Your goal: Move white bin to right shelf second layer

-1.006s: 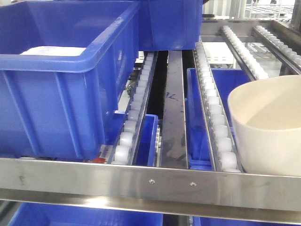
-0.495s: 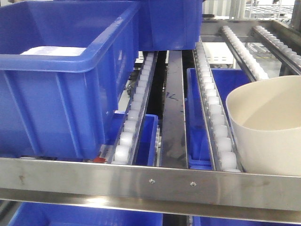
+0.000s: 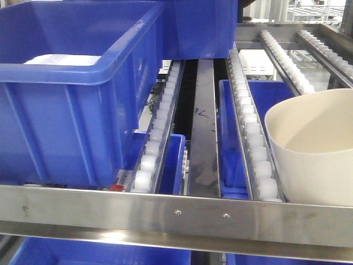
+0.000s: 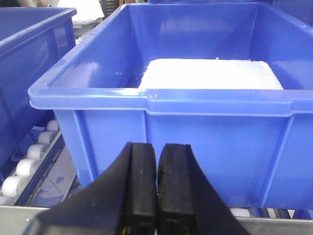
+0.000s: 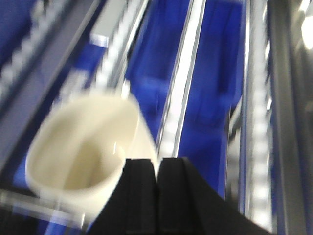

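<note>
The white bin (image 3: 309, 149) is a cream tub at the right edge of the front view. It sits over the right lane of the right shelf second layer, just behind the steel front rail (image 3: 176, 212) and beside a roller track (image 3: 251, 132). The rail hides its base. The right wrist view is blurred. There my right gripper (image 5: 157, 164) is shut on nothing, close to the white bin (image 5: 83, 147). My left gripper (image 4: 157, 147) is shut on nothing, close in front of a blue crate (image 4: 195, 132).
A large blue crate (image 3: 71, 94) holding a white slab (image 3: 63, 59) fills the left lane. Another blue crate (image 3: 198, 27) stands behind it. More blue crates (image 3: 165, 160) lie on the level below, seen between the roller tracks. Further roller tracks (image 3: 287, 61) run at the back right.
The white bin has shifted slightly left and its rim has stayed at about the same height over the right lane. The blue crates have not moved.
</note>
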`<state>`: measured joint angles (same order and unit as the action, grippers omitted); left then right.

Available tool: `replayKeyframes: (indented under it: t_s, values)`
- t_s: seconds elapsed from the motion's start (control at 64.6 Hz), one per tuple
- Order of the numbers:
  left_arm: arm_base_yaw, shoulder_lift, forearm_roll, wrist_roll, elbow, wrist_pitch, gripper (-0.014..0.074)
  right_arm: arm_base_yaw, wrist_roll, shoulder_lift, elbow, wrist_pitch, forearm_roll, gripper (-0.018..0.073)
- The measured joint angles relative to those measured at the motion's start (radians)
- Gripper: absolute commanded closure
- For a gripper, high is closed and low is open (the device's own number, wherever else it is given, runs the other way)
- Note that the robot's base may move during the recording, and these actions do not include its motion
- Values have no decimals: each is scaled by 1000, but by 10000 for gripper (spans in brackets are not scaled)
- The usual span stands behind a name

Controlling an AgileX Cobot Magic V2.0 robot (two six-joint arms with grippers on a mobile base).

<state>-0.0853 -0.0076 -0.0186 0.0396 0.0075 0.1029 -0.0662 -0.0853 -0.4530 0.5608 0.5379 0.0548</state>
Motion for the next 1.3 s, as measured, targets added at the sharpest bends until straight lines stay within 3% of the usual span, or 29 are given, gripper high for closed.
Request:
replayKeyframes:
  t_s: [0.155,0.341,0.774,1.3]
  values:
    - [0,0,0,0,0,0,512,0,0,7,-33,-194,0,508]
    - [0,0,0,0,0,0,512,0,-2,147,-217,-335,0,508]
    - [0,0,0,0,0,0,512,0,-4,461,-577,-390,0,508]
    - [0,0,0,0,0,0,512,0,-4,463,-591,-453,0,508]
